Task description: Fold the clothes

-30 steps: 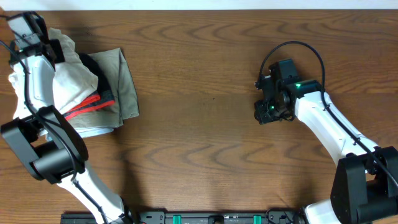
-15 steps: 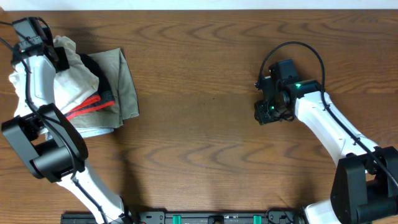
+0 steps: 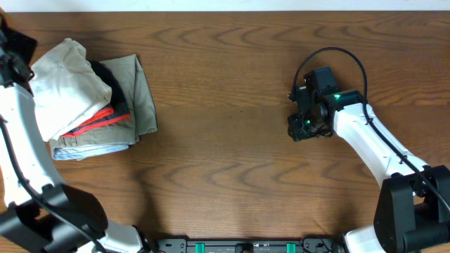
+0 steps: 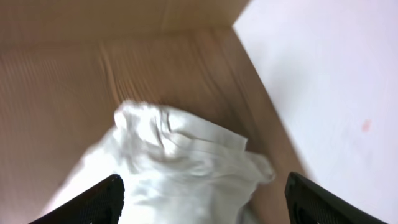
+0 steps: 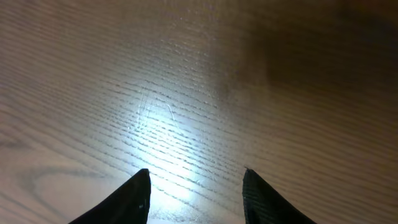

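A pile of folded clothes (image 3: 105,105) lies at the table's left. A cream-white garment (image 3: 67,77) is on top, over black, red-striped, olive (image 3: 144,91) and light blue pieces. My left gripper (image 3: 13,48) is at the far left edge, just beyond the pile's back corner. In the left wrist view its jaws (image 4: 205,190) are wide open and empty above the white garment (image 4: 180,149). My right gripper (image 3: 304,128) hovers over bare wood right of centre. Its jaws (image 5: 196,180) are open and hold nothing.
The wooden table (image 3: 225,169) stretches between the pile and the right arm. Its far edge meets a white surface (image 4: 336,74) close behind the pile. The right arm's black cable (image 3: 330,53) loops above its wrist.
My left arm has drawn back off the pile toward the left edge. The white garment, partly covered by the arm before, now lies in full view on top. The right arm has not moved.
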Tool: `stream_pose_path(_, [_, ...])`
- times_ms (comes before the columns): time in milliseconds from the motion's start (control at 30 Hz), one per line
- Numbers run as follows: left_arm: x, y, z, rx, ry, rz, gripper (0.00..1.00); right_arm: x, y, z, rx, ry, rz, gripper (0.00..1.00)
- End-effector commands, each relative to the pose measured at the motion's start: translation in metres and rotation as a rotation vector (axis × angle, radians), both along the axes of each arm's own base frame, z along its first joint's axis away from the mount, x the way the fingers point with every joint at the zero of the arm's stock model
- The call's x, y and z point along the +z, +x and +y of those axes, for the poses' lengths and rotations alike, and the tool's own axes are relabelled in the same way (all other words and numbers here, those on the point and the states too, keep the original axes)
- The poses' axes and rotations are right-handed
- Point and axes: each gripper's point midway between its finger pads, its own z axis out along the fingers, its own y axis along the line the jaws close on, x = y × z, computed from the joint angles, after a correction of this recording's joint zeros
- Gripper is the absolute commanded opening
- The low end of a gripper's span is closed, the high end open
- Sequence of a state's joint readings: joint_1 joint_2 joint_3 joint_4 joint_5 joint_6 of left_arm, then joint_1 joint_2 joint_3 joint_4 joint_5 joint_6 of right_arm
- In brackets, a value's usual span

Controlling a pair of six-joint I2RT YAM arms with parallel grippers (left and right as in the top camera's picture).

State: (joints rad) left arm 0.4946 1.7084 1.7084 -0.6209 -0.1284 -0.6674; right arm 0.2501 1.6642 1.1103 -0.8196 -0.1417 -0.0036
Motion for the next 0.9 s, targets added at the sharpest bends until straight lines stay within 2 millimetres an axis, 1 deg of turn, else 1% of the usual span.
stream_pose_path(0, [-0.058,0.026,-0.008,0.126,-0.344,-0.139,0.86,-0.002,-0.003,0.001,-0.012,-0.004,0.016,0.47])
stream_pose_path(33, [-0.069,0.033,-0.009,0.095,-0.376,-0.143,0.88,-0.002,-0.004,0.0,-0.012,-0.005,0.02,0.47])
stream_pose_path(67, [-0.083,0.038,-0.009,0.072,-0.419,-0.142,0.89,-0.002,-0.005,0.0,-0.012,-0.007,0.025,0.46])
stream_pose_path(133, [-0.107,0.043,-0.004,0.053,-0.482,-0.136,0.9,-0.003,-0.008,-0.001,-0.012,-0.012,0.038,0.47])
stream_pose_path(200, [-0.132,0.043,0.003,0.06,-0.537,-0.112,0.91,-0.003,-0.011,-0.003,-0.013,-0.022,0.048,0.46])
stream_pose_path(267, [-0.159,0.041,0.005,0.042,-0.598,-0.079,0.91,-0.004,-0.013,-0.005,-0.015,-0.032,0.056,0.46])
stream_pose_path(333, [-0.183,0.042,-0.002,-0.013,-0.671,-0.054,0.91,-0.004,-0.013,-0.006,-0.015,-0.035,0.057,0.47])
stream_pose_path(433, [-0.214,0.044,-0.019,-0.115,-0.757,-0.023,0.91,-0.004,-0.012,-0.005,-0.015,-0.033,0.051,0.47])
stream_pose_path(500, [-0.225,0.051,-0.033,-0.241,-0.774,-0.02,0.91,-0.003,-0.011,-0.005,-0.015,-0.032,0.047,0.47])
stream_pose_path(533, [-0.228,0.054,-0.039,-0.284,-0.775,-0.017,0.91,-0.003,-0.011,-0.005,-0.016,-0.032,0.047,0.47])
stream_pose_path(600, [-0.229,0.056,-0.045,-0.346,-0.745,-0.007,0.91,-0.003,-0.011,-0.005,-0.015,-0.032,0.048,0.47])
stream_pose_path(700, [-0.219,0.061,-0.049,-0.405,-0.698,-0.014,0.91,-0.003,-0.011,-0.005,-0.016,-0.031,0.048,0.47])
stream_pose_path(767, [-0.205,0.065,-0.052,-0.437,-0.694,-0.049,0.91,-0.003,-0.011,-0.005,-0.016,-0.031,0.048,0.47])
stream_pose_path(867, [-0.169,0.075,-0.059,-0.551,-0.645,-0.141,0.91,-0.003,-0.011,-0.005,-0.016,-0.032,0.047,0.47])
